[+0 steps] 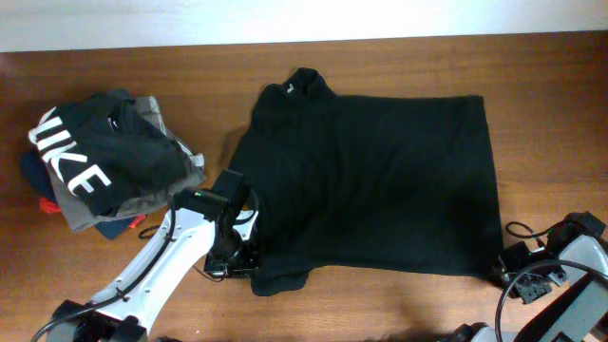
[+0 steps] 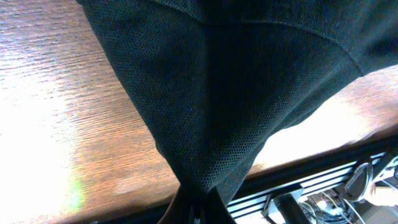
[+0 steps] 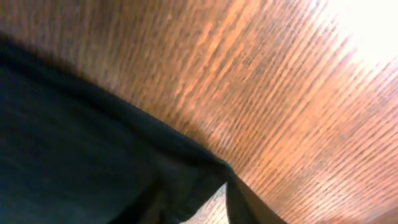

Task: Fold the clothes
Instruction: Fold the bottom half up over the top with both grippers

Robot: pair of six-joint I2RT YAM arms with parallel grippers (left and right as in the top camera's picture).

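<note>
Gripping T-shirt (image 1: 370,180), left gripper (image 1: 241,262) closed, weave clear only in wrist view, right gripper (image 1: 504,269) unclear

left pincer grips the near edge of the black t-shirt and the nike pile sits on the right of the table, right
No: the overhead view shows the Nike pile on the left of the table. The left pincer does grip the black T-shirt at its near edge.

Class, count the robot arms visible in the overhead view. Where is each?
2. The left arm reaches in from the lower left to the black T-shirt's near-left corner; the right arm sits at the lower right, by its near-right corner.
</note>
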